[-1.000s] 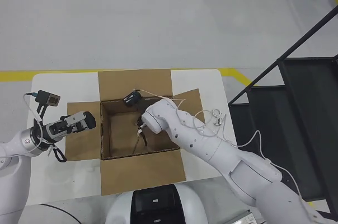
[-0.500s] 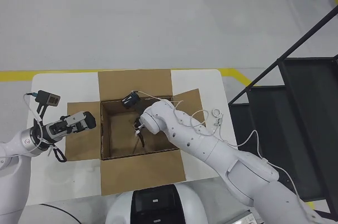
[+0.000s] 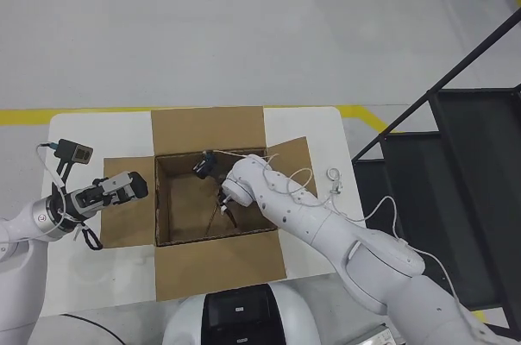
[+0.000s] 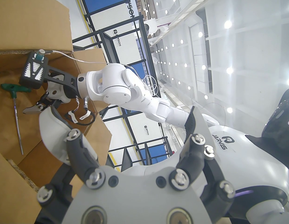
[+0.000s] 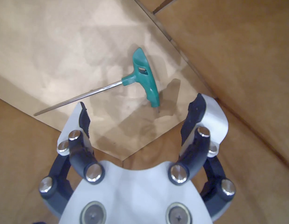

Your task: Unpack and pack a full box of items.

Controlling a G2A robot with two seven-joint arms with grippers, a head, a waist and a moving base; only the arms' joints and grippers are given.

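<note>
An open cardboard box [image 3: 210, 129] sits mid-table with its flaps spread. On its floor lies a green T-handle hex key [image 5: 144, 80], its thin steel shaft pointing away from the handle; the same key [image 4: 15, 89] shows in the left wrist view. My right gripper [image 5: 139, 110] hangs open just above the handle's end, touching nothing. From above, that right gripper [image 3: 226, 207] is deep inside the box near its right wall. My left gripper [image 3: 142, 185] is open and empty over the box's left flap.
The box walls [image 5: 228, 47] stand close around the right gripper. The white table [image 3: 97, 129] shows bare at the far left corner. A black metal frame [image 3: 467, 155] stands to the right of the table.
The right gripper has shifted a little to the right and nearer inside the box, and its wrist has turned. The left arm has kept still.
</note>
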